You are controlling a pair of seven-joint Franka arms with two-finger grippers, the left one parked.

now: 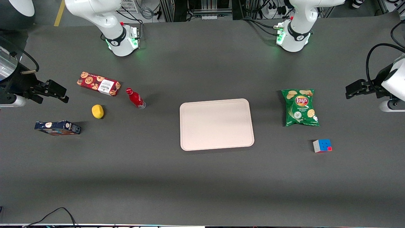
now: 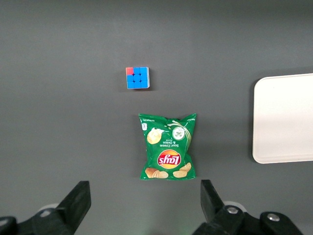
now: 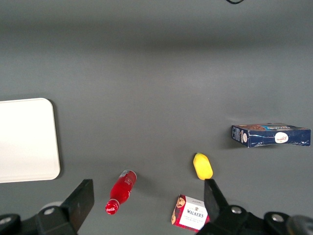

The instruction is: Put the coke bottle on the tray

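- None of your task was done at this moment: the coke bottle [image 1: 136, 98] lay on the counter [image 1: 202, 177], well apart from the tray [image 1: 217, 124], which carried nothing.
- Your gripper [image 1: 58, 91] hung at the working arm's end of the counter, above the surface and clear of everything; its jaws stood spread wide and held nothing, as the wrist camera showed with the bottle [image 3: 120, 191] between and below them.
- The bottle was on its side, just beside the red cookie box [image 1: 98, 83], with a lemon [image 1: 97, 111] near it and nearer to the front camera; a dark blue box [image 1: 57, 127] lay nearer still.
- What I judge was left for you: reach to the bottle, close on it, lift it, carry it over the tray and set it down.
- The counter was a dark grey matte sheet, flat and plain.
- Toward the parked arm's end lay a green chip bag [image 1: 300, 107] and a puzzle cube [image 1: 322, 146].
- Farther from the camera than the counter you could see cables and equipment racks.
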